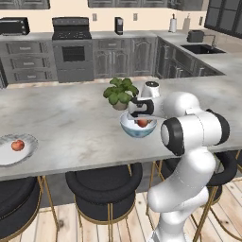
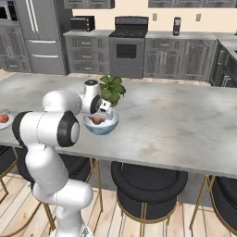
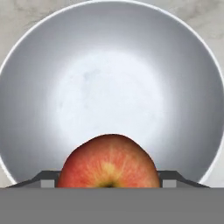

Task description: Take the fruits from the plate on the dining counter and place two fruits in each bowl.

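My gripper [image 1: 142, 119] [image 2: 98, 116] [image 3: 109, 180] points down over the white bowl with the light-blue outside [image 1: 134, 131] [image 2: 107, 127] [image 3: 109, 65] on the dining counter [image 1: 66, 116] [image 2: 176, 115]. It is shut on a red-orange fruit [image 1: 142, 123] [image 2: 97, 120] [image 3: 109, 162], held at about rim height just inside the bowl's mouth. In the hand view the bowl's inside is bare below the fruit. At the counter's left end lies the plate [image 1: 26, 153] [image 2: 4, 125] with one fruit [image 1: 18, 145] [image 2: 3, 118] on it.
A potted green plant [image 1: 120, 92] [image 2: 111, 88] stands right behind the bowl. Black round stools [image 1: 104, 182] [image 2: 148, 183] line the counter's near edge. Dark cabinets, a stove [image 1: 72, 45] and a sink [image 1: 201, 48] lie across the floor beyond.
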Motion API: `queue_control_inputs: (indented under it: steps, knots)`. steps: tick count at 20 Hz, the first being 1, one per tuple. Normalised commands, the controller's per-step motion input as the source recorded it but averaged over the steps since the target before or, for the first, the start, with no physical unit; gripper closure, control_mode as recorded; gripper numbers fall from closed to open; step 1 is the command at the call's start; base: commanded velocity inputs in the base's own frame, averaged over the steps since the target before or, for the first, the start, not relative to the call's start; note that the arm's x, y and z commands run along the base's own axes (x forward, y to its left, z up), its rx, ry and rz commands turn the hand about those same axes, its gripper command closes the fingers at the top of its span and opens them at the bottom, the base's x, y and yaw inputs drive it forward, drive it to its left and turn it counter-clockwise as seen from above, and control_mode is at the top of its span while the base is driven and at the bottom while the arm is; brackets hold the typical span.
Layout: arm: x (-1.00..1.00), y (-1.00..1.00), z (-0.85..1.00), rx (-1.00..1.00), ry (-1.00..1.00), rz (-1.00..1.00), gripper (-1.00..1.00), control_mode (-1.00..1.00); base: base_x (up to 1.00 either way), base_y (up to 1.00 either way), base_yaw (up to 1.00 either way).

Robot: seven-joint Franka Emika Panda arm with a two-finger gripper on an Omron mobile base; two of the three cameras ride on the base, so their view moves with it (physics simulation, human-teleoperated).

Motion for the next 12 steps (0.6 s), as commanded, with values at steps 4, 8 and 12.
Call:
queue_control_inputs:
  steps: [4,8,12]
  knots:
    - [0.37,0.0,-0.34,0.0,0.0,0.0,1.0,-1.0,0.0,0.0,0.0]
    - [0.14,0.0,-0.39,0.0,0.0,0.0,-1.0,-1.0,0.0,0.0,0.0]
    - [0.0,0.0,-0.01,0.0,0.03,0.0,-1.0,-1.0,0.0,0.0,0.0]
